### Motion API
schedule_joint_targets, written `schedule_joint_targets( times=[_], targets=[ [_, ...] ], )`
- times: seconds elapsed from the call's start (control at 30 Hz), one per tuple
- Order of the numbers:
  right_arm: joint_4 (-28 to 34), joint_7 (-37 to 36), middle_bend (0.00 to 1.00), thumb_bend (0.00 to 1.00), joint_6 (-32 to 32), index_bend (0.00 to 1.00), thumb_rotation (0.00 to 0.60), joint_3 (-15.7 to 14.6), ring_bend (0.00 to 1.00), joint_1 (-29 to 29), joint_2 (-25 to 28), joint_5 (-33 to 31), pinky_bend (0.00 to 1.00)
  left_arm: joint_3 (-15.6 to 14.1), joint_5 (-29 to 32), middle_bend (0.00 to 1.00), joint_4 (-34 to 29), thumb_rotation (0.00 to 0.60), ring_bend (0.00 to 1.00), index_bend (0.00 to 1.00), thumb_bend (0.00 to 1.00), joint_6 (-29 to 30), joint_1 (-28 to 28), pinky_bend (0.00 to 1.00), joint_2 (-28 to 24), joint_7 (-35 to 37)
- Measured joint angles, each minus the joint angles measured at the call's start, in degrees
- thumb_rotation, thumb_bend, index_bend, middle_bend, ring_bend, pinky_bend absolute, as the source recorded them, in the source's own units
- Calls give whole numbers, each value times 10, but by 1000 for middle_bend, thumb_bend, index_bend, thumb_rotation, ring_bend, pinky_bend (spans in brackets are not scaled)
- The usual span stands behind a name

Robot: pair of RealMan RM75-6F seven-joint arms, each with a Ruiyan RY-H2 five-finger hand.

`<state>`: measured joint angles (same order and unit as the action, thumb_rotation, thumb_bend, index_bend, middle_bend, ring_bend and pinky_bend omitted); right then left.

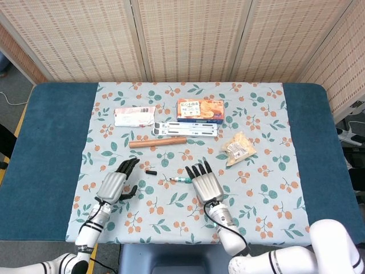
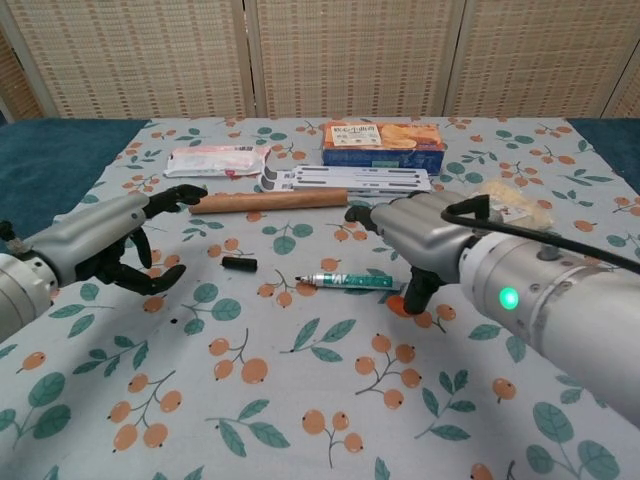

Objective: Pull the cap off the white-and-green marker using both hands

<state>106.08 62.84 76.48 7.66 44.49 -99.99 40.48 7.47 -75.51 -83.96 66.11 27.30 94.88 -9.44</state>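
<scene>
The white-and-green marker (image 1: 181, 180) (image 2: 351, 282) lies uncapped on the floral cloth, tip pointing left. Its small black cap (image 1: 150, 171) (image 2: 239, 264) lies apart from it, a little to the left. My left hand (image 1: 116, 182) (image 2: 105, 240) hovers open left of the cap, fingers spread, holding nothing. My right hand (image 1: 205, 185) (image 2: 420, 237) is open just right of the marker, fingers stretched forward, touching nothing.
Behind the marker lie a wooden rolling pin (image 1: 158, 142) (image 2: 267, 201), a white folded stand (image 1: 185, 129), a snack box (image 1: 199, 109), a white packet (image 1: 134, 116) and a clear bag of snacks (image 1: 238, 148). Blue table (image 1: 51, 142) borders the cloth on both sides.
</scene>
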Motion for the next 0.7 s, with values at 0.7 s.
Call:
schedule_joint_targets(
  times=[0.7],
  targets=[
    [-85, -475, 0, 184, 304, 0, 600, -261, 0, -381, 389, 417, 0, -156, -234, 0, 22, 600, 0, 0, 415, 316, -218, 49, -236, 127]
  ],
)
